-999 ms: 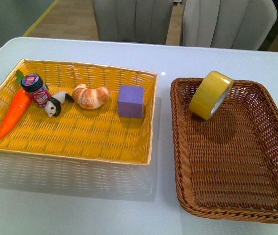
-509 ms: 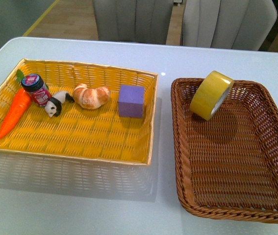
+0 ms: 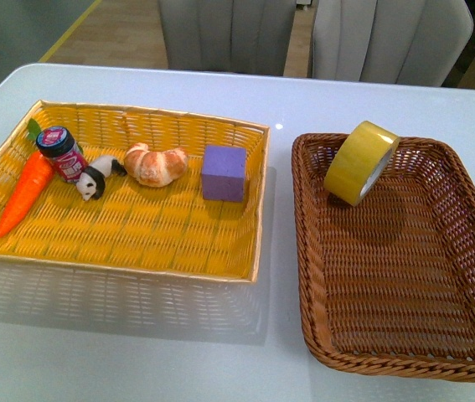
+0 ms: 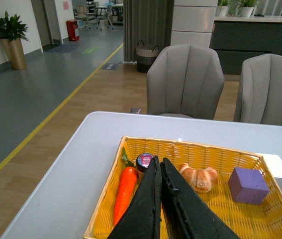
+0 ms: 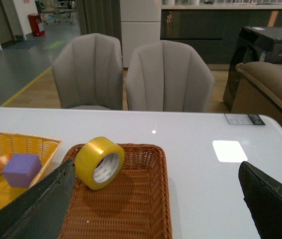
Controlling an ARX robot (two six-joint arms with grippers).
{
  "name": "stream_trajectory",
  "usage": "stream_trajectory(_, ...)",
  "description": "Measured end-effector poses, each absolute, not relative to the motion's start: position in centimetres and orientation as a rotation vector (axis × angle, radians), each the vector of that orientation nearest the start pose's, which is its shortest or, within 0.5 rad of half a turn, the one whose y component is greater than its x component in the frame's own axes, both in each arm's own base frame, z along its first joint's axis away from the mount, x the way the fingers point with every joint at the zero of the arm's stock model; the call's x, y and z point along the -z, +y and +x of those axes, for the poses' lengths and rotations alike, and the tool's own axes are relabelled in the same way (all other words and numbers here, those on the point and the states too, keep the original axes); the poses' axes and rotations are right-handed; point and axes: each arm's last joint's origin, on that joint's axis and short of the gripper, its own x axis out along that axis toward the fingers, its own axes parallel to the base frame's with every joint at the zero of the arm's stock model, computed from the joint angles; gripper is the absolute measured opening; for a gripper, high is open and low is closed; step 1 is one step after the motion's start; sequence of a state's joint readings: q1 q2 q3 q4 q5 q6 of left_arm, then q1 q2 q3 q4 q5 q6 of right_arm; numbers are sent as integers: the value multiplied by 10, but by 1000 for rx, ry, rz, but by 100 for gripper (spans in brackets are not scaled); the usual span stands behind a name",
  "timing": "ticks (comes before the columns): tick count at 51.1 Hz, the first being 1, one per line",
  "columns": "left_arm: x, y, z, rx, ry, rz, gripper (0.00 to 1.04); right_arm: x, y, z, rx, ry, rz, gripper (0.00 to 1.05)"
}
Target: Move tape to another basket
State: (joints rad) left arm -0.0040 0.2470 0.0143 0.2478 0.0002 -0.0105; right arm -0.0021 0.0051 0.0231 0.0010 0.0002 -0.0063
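- Two woven containers sat side by side, apart, on the glossy white table we faced: the flat bright yellow woven tray to the left and the dark brown rectangular wicker basket with raised rounded sides to the right.
- Two grey upholstered chairs stood behind the far edge of the table.
- We saw the wide roll of translucent yellow packing tape inside the brown basket, at its far left corner, tilted on edge and leaning against the far wall, with its pale core facing toward the basket's near right side.
- We found the purple cube near the yellow tray's right rim, resting on the weave.
- We noted the orange toy carrot with green leaves lying near the tray's left side, and beside it a small jar with a dark lid.
- We saw a golden croissant between the cube and a small black-and-white panda figure, the panda touching the jar.
- Our left gripper showed only in its wrist view, black fingers pressed together with nothing between them, raised above the tray.
- Our right gripper had its dark fingers spread wide, empty, above the brown basket's near end.
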Motion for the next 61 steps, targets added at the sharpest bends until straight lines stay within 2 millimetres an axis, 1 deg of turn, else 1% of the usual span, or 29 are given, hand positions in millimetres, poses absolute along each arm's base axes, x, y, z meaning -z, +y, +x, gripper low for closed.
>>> stream_trajectory(10, -171, 0, 108, 4, -15, -11, 2, -171, 0, 97, 2, -19, -7, 96)
stream_trajectory(13, -167, 0, 102, 4, 20, -10, 2, -171, 0, 97, 2, -19, -7, 96)
stream_trajectory(15, -167, 0, 98, 4, 4, -10, 2, -171, 0, 97, 2, -19, -7, 96)
stream_trajectory(28, -167, 0, 98, 3, 1, -10, 2, -171, 0, 97, 2, -19, -6, 96)
stream_trajectory(29, -167, 0, 98, 3, 1, -11, 3, -171, 0, 97, 2, -19, -7, 96)
stream_trajectory(30, -167, 0, 98, 3, 1, -10, 5, -171, 0, 97, 2, -19, -7, 96)
stream_trajectory(35, -167, 0, 98, 3, 1, -10, 23, -171, 0, 97, 2, -19, -6, 96)
stream_trajectory(36, -167, 0, 98, 3, 1, -10, 24, -171, 0, 97, 2, -19, -7, 96)
stream_trajectory(41, -167, 0, 98, 3, 1, -10, 42, -171, 0, 97, 2, -19, -7, 96)
stream_trajectory(42, -167, 0, 98, 3, 1, -10, 44, -171, 0, 97, 2, -19, -7, 96)
stream_trajectory(46, -167, 0, 98, 3, 1, -10, 58, -171, 0, 97, 2, -19, -6, 96)
stream_trajectory(47, -167, 0, 98, 3, 1, -10, 60, -171, 0, 97, 2, -19, -6, 96)
stream_trajectory(51, -167, 0, 98, 3, 1, -10, 74, -171, 0, 97, 2, -19, -6, 96)
stream_trajectory(52, -167, 0, 98, 3, 1, -10, 76, -171, 0, 97, 2, -19, -7, 96)
stream_trajectory(55, -167, 0, 98, 3, 1, -10, 86, -171, 0, 97, 2, -19, -6, 96)
stream_trajectory(57, -167, 0, 98, 3, 1, -10, 97, -171, 0, 97, 2, -19, -7, 96)
stream_trajectory(58, -167, 0, 98, 3, 1, -8, 98, -171, 0, 97, 2, -19, -7, 96)
stream_trajectory(61, -167, 0, 98, 3, 1, -8, 95, -171, 0, 97, 2, -19, -6, 96)
